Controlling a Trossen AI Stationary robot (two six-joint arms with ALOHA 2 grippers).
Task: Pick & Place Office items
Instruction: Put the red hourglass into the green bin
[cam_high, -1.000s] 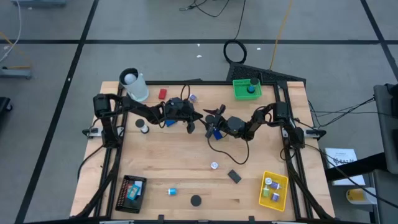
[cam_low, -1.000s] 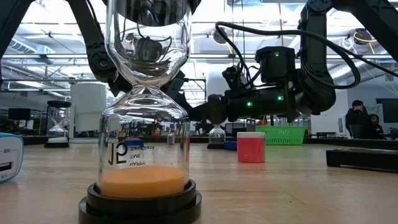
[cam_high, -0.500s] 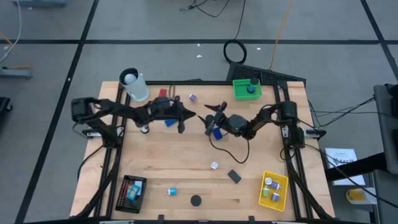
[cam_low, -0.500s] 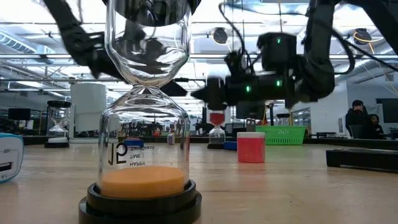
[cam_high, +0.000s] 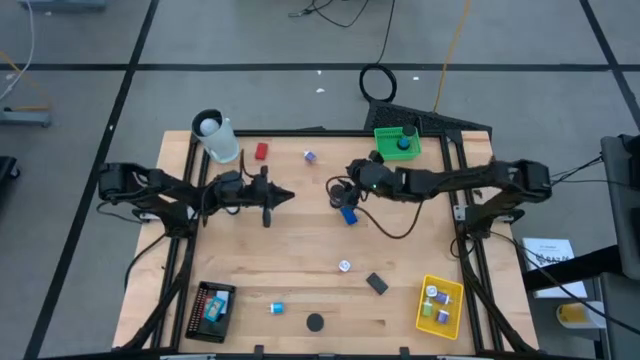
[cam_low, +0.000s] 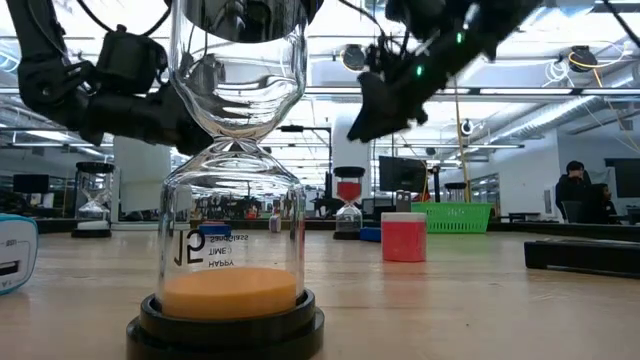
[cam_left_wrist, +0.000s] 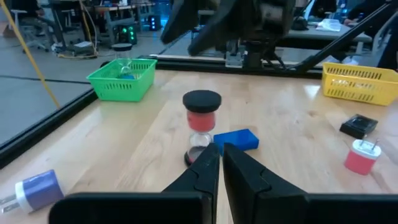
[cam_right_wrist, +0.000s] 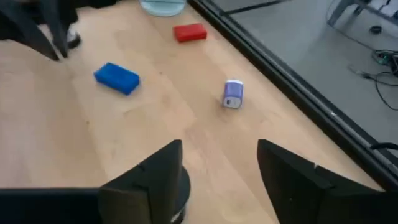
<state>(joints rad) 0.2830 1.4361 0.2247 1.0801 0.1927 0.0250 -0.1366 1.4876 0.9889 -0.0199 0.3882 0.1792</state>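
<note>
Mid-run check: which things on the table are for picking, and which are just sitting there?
For picking: red block, blue block, black block, purple-and-white plug, red-sand hourglass.
Just sitting there: white cup, green tray, yellow tray, black mesh tray.

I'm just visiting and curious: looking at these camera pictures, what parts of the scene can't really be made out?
- Low view: the big hourglass up close blocks much of the table behind it.
- High view: what lies in the yellow tray and black tray is too small to name.
- Low view: the white object is cut off by the picture's edge.
- Left wrist view: the left gripper's shut fingers cover the base of the small red hourglass.
- Right wrist view: the right gripper holds nothing visible.
</note>
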